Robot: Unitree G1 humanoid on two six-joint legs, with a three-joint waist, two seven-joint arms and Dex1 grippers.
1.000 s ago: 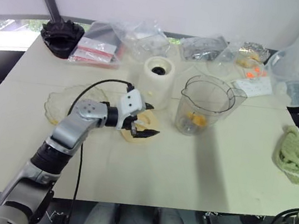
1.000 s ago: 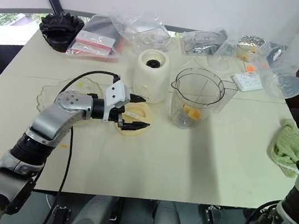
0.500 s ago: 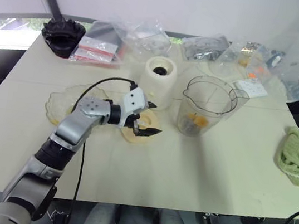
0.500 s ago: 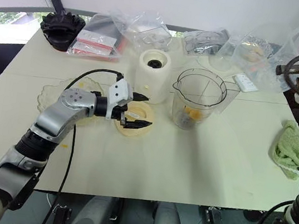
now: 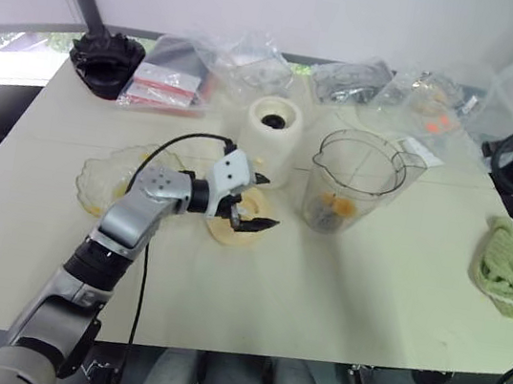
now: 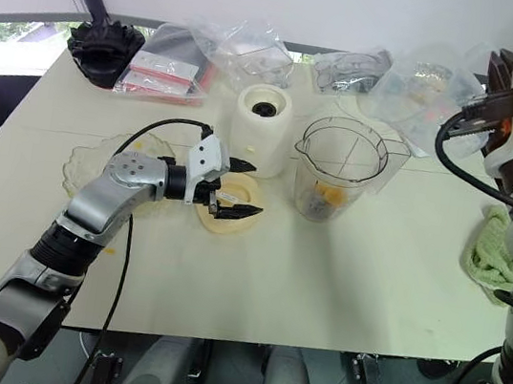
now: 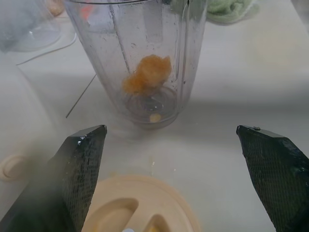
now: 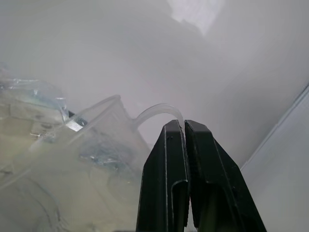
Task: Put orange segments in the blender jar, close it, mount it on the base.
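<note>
Clear blender jar point(image 5: 353, 179) just beyond left fingers point(image 5: 265, 222), apart.

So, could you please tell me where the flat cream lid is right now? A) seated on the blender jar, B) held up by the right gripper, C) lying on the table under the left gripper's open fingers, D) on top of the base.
C: the lid lies flat on the table beneath the left gripper, while the blender jar stands open-topped.
</note>
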